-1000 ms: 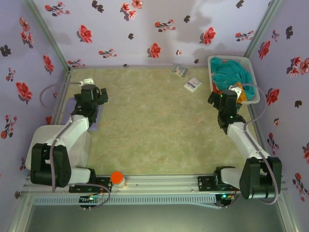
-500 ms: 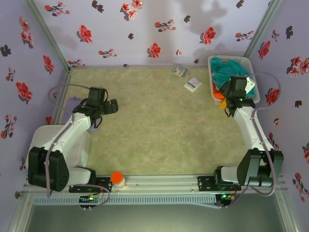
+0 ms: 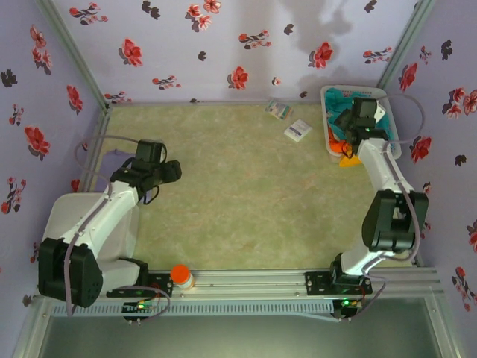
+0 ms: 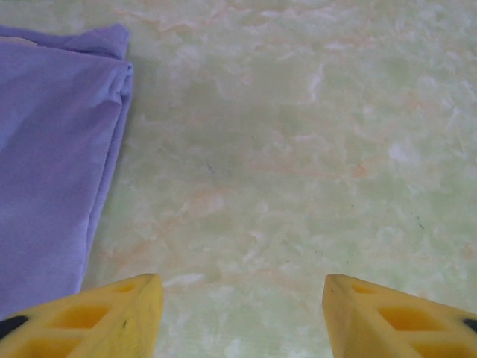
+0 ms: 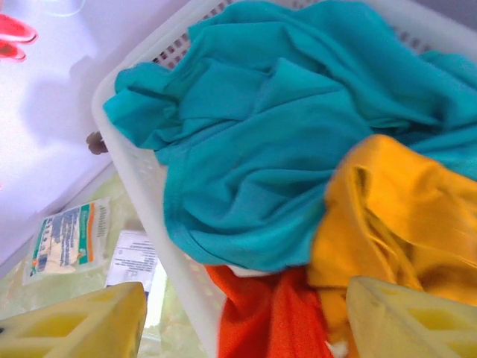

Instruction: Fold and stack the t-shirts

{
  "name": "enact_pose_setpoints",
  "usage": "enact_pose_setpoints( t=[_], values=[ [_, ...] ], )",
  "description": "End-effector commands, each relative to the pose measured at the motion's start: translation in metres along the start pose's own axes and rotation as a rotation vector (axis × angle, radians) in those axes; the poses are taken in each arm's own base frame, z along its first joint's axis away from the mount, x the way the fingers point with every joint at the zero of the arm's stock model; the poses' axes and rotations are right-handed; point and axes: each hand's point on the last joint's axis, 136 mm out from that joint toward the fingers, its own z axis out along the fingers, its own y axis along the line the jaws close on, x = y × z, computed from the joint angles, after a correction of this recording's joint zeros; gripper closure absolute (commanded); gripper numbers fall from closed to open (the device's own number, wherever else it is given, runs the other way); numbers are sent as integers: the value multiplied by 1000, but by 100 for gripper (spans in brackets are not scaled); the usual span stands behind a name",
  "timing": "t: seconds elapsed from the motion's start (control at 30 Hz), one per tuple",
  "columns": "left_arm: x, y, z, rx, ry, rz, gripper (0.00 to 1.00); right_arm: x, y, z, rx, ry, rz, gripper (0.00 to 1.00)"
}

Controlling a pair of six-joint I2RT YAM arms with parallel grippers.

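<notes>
A teal t-shirt (image 5: 283,134) lies crumpled in the white basket (image 5: 149,201), on top of a red-orange garment, with a yellow-orange one overlapping its edge. My right gripper (image 5: 246,321) hovers open just above this pile with nothing between its fingers; from above it is over the basket (image 3: 387,101) at the back right (image 3: 344,123). A pale purple t-shirt (image 4: 52,149) lies flat on the table, left of my left gripper (image 4: 242,313). That gripper is open and empty over bare table, at the left side (image 3: 170,171).
Two small white packets (image 3: 279,110) (image 3: 297,130) lie on the table just left of the basket, and both appear in the right wrist view (image 5: 67,235) (image 5: 134,257). An orange-capped object (image 3: 180,276) sits at the near rail. Flowered walls close in the table.
My right arm has reached back and up until its gripper is over the basket. The left gripper has swung right, off the purple shirt's side, toward the table's middle.
</notes>
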Motion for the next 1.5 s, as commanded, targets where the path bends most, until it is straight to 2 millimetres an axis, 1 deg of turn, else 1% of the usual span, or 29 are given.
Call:
enact_pose_setpoints(
  t=[0.0, 0.1, 0.13, 0.2, 0.27, 0.43, 0.6, 0.63, 0.73, 0.87, 0.93, 1.03, 1.1, 1.17, 1.27, 1.3, 1.47],
  values=[
    [9, -8, -3, 52, 23, -16, 38, -4, 22, 20, -65, 29, -24, 27],
    [15, -13, -4, 85, 38, -35, 37, 1, 29, 45, -62, 71, -54, 27],
    [18, -14, -4, 91, 43, -39, 37, 5, 30, 54, -55, 95, -70, 28],
    [21, -14, -6, 95, 48, -45, 37, 11, 27, 67, -20, 131, -92, 28],
    [25, -14, -7, 96, 50, -53, 36, 14, 17, 77, 49, 146, -116, 29],
    [30, -11, -10, 96, 54, -62, 36, 20, 0, 89, 161, 140, -190, 29],
    [32, -11, -11, 93, 61, -50, 36, 32, -7, 95, 237, 170, -271, 29],
    [32, -11, -11, 91, 61, -48, 36, 30, -10, 94, 273, 152, -300, 29],
    [32, -11, -11, 92, 61, -49, 36, 32, -11, 97, 317, 151, -344, 32],
    [33, -10, -10, 91, 64, -51, 36, 35, -18, 101, 374, 165, -365, 38],
    [34, -10, -11, 91, 63, -54, 36, 36, -20, 103, 387, 173, -373, 41],
    [34, -9, -11, 92, 59, -56, 36, 40, -20, 106, 368, 194, -360, 53],
    [34, -9, -11, 92, 60, -57, 36, 42, -17, 106, 340, 207, -341, 65],
    [35, -9, -11, 92, 61, -58, 36, 44, -13, 105, 309, 222, -317, 80],
    [34, -9, -12, 93, 59, -55, 36, 40, -9, 98, 286, 208, -296, 97],
    [34, -9, -12, 93, 58, -56, 36, 36, -7, 95, 280, 197, -293, 100],
    [35, -9, -11, 93, 59, -53, 35, 14, 6, 72, 222, 119, -274, 100]
  ],
)
